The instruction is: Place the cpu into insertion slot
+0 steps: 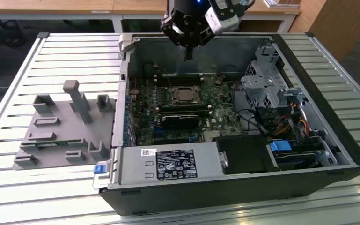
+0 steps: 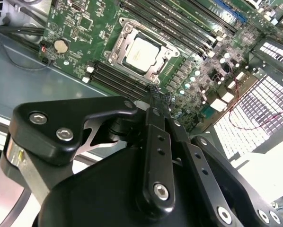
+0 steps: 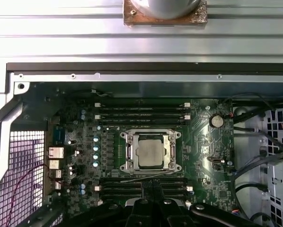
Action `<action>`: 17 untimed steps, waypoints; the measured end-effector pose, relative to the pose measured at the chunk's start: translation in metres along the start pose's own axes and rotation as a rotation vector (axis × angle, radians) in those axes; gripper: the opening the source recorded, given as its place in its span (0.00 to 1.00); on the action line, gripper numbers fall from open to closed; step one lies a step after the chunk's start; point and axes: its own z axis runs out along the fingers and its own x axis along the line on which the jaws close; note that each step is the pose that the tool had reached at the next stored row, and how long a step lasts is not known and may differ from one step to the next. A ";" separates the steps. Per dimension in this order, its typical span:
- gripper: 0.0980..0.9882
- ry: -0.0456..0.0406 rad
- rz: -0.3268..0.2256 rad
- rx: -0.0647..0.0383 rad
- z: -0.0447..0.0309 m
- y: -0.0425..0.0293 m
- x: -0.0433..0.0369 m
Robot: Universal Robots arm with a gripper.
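Exterior view: The claw [image 1: 189,55] hangs over the far end of the open computer case [image 1: 230,197] on the slatted tabletop [image 1: 55,51], its fingers drawn together to one narrow tip and holding nothing.
Exterior view, board: The cpu [image 1: 183,95] lies flat inside the insertion slot [image 1: 172,89], well below the claw.
Second wrist view: Fingertips [image 2: 153,97] meet over the memory slots [image 2: 118,78], just short of the slot's metal frame; the chip's silvery face is up.
First wrist view: The cpu [image 3: 149,152] sits square in the frame [image 3: 128,151].
Handling: Likely light, stiff and thin, with a smooth lid and a delicate underside. It is best gripped by two opposite edges.
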 end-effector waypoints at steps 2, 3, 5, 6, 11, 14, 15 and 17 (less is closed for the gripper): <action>0.01 -0.0004 0.000 0.000 0.0010 0.0000 0.0013; 0.01 -0.0003 0.000 0.000 0.0018 0.0000 0.0019; 0.01 -0.0002 0.000 0.000 0.0037 0.0007 0.0026; 0.01 -0.0003 0.000 0.000 0.0050 0.0012 0.0030; 0.01 -0.0003 0.000 0.000 0.0113 0.0013 0.0065; 0.01 -0.0006 0.000 0.000 0.0146 0.0010 0.0099; 0.01 -0.0007 0.000 0.000 0.0156 0.0010 0.0107; 0.01 -0.0006 0.000 0.000 0.0174 0.0015 0.0118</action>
